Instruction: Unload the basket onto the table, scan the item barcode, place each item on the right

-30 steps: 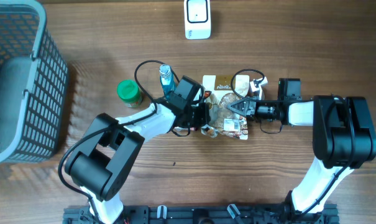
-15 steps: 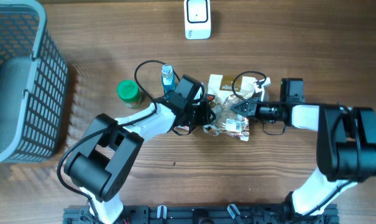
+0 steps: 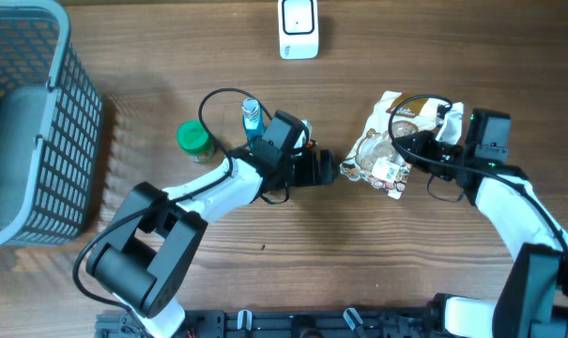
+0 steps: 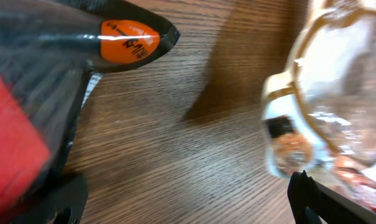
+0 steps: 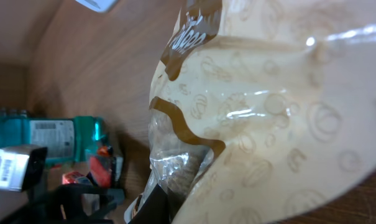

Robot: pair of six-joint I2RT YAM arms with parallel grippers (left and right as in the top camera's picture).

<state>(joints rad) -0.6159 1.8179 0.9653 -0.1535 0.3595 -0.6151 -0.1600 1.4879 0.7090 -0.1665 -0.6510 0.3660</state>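
Note:
The item is a crinkly cream and brown snack bag (image 3: 385,150) with a clear window, right of the table's middle. My right gripper (image 3: 422,152) is shut on the bag's right side, and the bag (image 5: 268,118) fills the right wrist view, with one dark finger (image 5: 164,204) pressed against it. My left gripper (image 3: 327,169) stands open just left of the bag and apart from it. In the left wrist view its fingertips (image 4: 309,199) spread wide over bare wood, and the bag (image 4: 337,93) lies beyond the right one. The white scanner (image 3: 298,28) stands at the far edge.
A grey mesh basket (image 3: 30,122) fills the left side. A green-lidded jar (image 3: 195,139) and a blue bottle (image 3: 252,115) stand beside the left arm. A black packet with an orange label (image 4: 128,38) lies close to the left gripper.
My left gripper has opened and let go of the bag. The right gripper has drawn the bag to the right, away from the left one.

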